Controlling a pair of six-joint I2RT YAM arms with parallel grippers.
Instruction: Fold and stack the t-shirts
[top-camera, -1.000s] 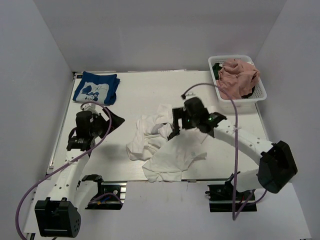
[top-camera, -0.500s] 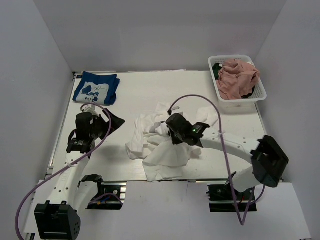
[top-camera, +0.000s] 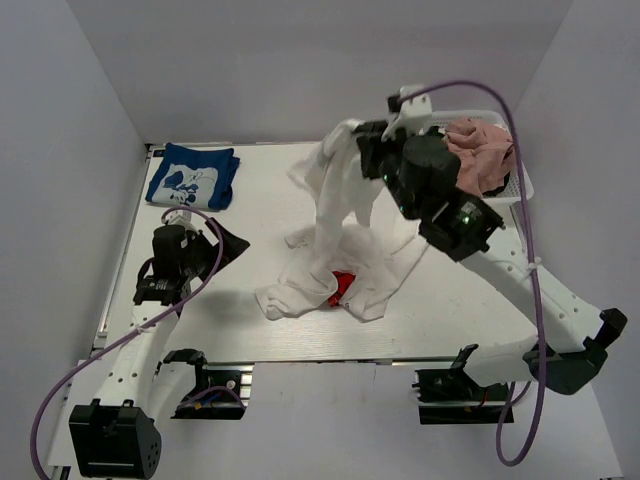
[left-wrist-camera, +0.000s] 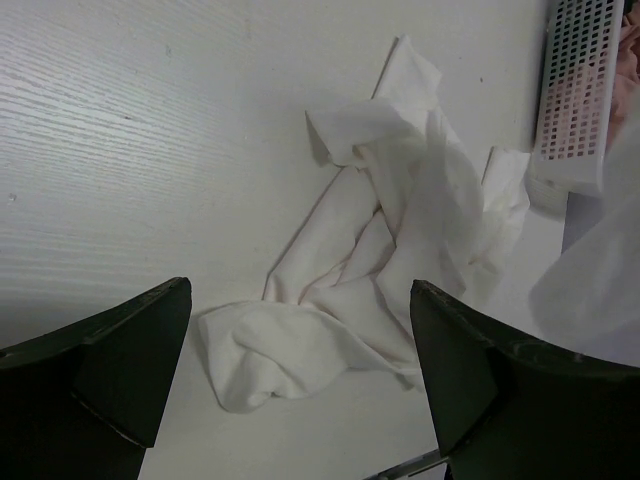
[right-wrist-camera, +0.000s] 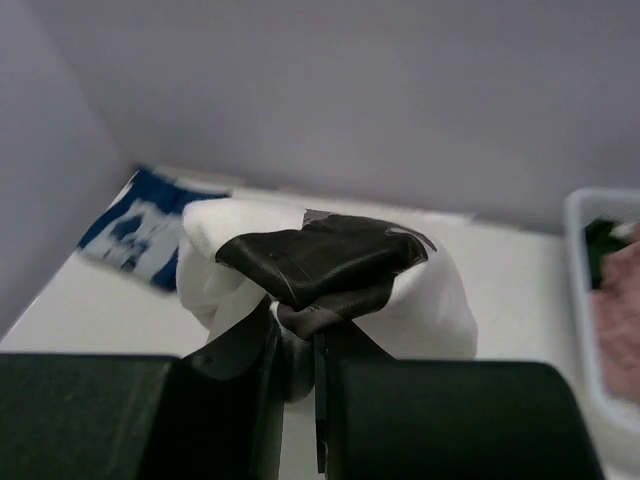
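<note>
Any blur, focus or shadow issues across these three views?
Top external: sharp, evenly lit, soft shadows on the table. Left wrist: white t-shirt sharp, left gripper dark. Right wrist: soft overall; right gripper on the t-shirt is dark, and blue t-shirt and basket behind are blurred.

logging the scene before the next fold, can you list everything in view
white t-shirts: two as far as I can tell, one with black print lifted mid-table, one with red print bunched on the table
blue t-shirt: one, blue with white graphic, folded, far left corner
pink t-shirt: one, dusty pink, in the basket
basket: one, white mesh, far right corner
table: one, white
left gripper: open, empty, left of the white heap
right gripper: shut on one white t-shirt, raised
</note>
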